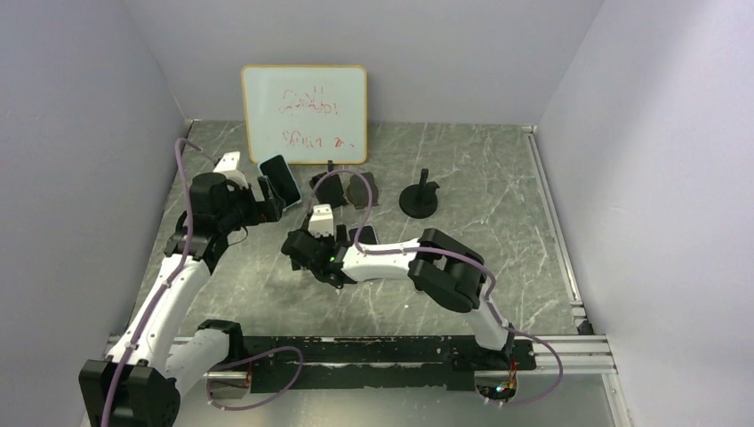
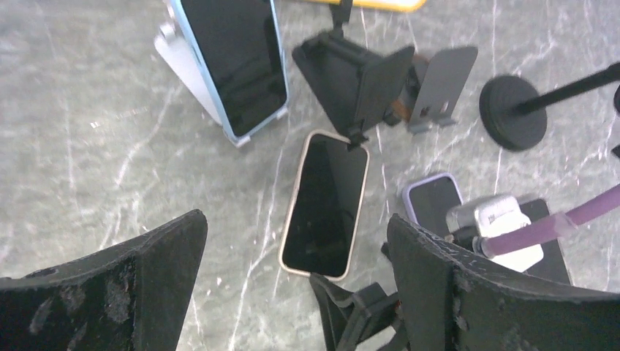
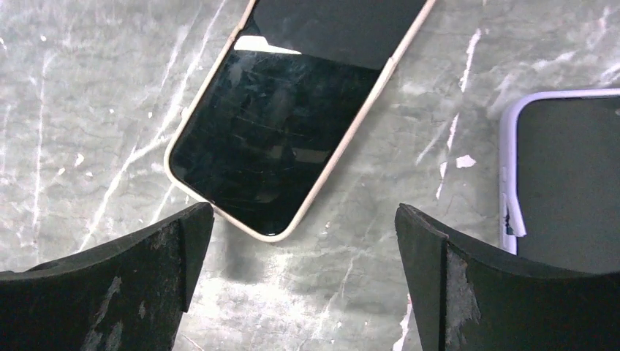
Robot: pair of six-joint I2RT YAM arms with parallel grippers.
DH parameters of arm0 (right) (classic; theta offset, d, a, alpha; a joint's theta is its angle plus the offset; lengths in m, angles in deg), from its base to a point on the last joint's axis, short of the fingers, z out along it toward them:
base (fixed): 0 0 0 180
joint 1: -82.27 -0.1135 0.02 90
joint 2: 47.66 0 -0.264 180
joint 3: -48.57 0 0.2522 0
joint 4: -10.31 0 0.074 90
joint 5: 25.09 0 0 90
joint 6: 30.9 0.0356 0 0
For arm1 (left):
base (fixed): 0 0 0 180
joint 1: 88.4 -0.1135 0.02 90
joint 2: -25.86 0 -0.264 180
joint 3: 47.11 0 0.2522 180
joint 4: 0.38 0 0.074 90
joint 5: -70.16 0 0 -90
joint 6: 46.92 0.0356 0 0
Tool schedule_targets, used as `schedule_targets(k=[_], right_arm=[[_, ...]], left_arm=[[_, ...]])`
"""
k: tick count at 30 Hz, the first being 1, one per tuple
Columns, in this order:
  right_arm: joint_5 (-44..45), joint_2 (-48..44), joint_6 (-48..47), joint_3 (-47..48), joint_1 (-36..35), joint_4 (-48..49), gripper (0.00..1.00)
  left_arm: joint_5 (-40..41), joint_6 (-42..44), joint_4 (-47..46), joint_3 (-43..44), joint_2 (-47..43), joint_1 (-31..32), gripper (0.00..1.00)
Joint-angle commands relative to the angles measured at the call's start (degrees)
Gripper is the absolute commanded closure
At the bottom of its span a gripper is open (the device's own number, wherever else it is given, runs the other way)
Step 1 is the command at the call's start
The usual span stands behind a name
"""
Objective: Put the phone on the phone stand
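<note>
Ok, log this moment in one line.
left gripper: open, empty | right gripper: open, above end of cream phone | cream phone: flat on table | blue phone: propped on stand

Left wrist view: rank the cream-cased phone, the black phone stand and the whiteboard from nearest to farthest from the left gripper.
1. Cream-cased phone, flat, framed by the open left gripper.
2. Black phone stand, just beyond the phone's far end.
3. Whiteboard, only its yellow edge at the top.
</note>
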Motion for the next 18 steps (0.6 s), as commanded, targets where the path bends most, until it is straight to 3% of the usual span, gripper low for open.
schedule_targets(k=[1, 4, 11, 18], right_arm=[[4.61, -2.49, 7.14, -0.48, 0.55, 2.22, 0.00], [6.95, -0.12, 11.10, 5.41, 0.61, -4.28, 0.00], [8.81, 3.70, 14.04, 16.17, 0.57, -12.84, 0.00], [11.80, 11.10, 15.47, 29.25, 0.61, -27.54, 0.00]], left_arm=[[4.10, 1.39, 1.38, 4.43, 0.36, -0.23, 0.02], [3.52, 0.65, 0.47, 5.31, 1.96, -3.06, 0.02], [-7.53, -3.66, -4.65, 6.23, 5.96, -13.54, 0.02], [-7.33, -3.05, -4.93, 5.64, 5.42, -13.99, 0.02]])
